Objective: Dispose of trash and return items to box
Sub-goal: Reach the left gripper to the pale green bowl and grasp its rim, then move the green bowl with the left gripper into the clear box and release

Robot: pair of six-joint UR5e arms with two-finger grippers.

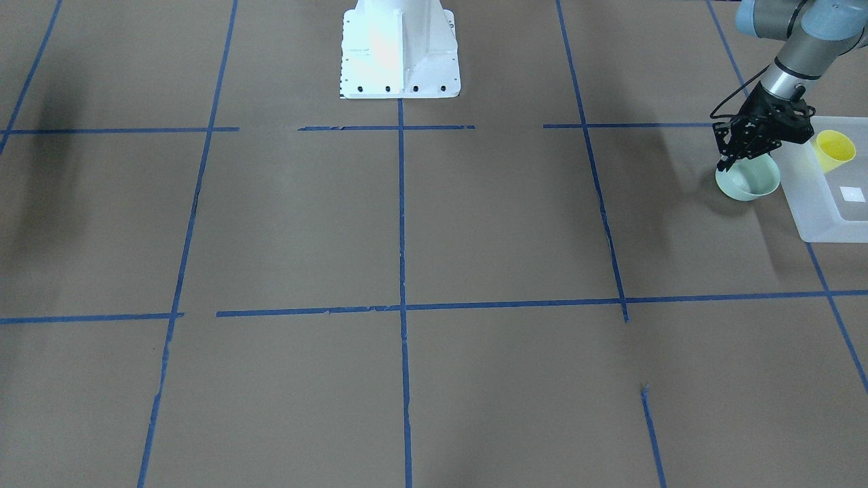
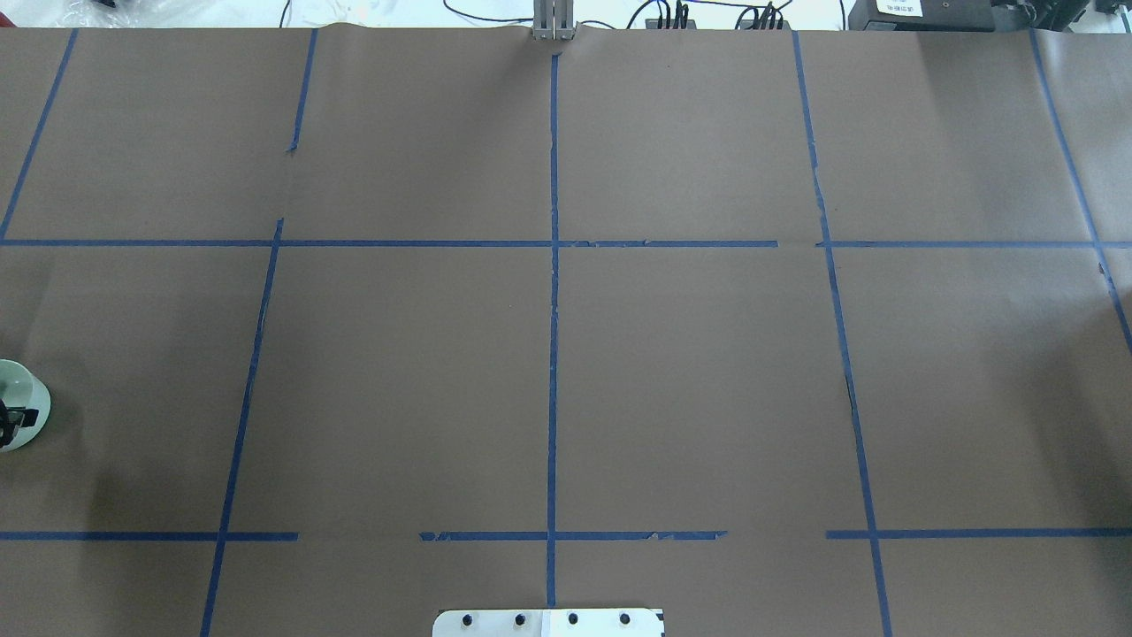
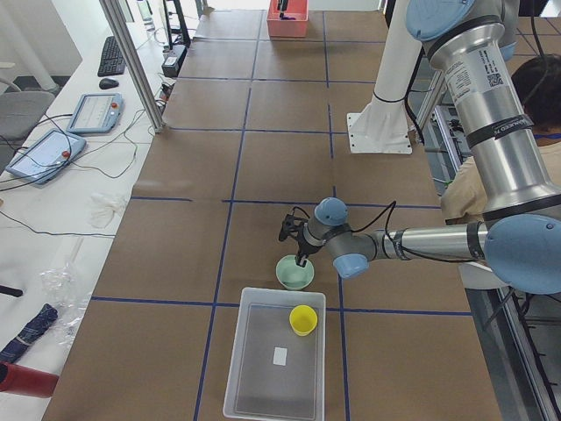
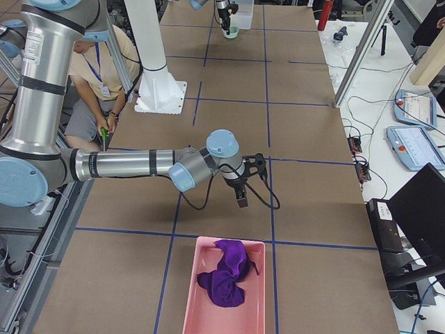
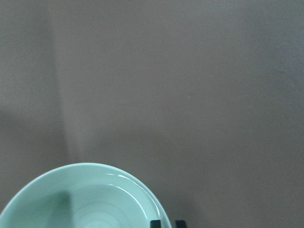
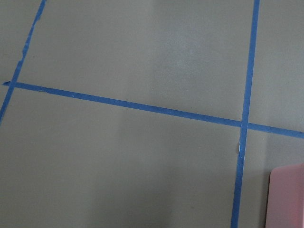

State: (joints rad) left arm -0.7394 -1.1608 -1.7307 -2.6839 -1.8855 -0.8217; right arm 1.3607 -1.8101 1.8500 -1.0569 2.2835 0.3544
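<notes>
Overhead exterior: brown table point(image 2: 398, 372), blue tape point(image 2: 553, 354)

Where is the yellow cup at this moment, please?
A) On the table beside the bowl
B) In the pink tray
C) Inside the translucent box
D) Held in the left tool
C: the yellow cup lies inside the translucent box, while the left tool grips the rim of the mint-green bowl just outside it.

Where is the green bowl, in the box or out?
Out: the bowl is beside the box, outside its wall, left gripper pinching its rim.
</notes>
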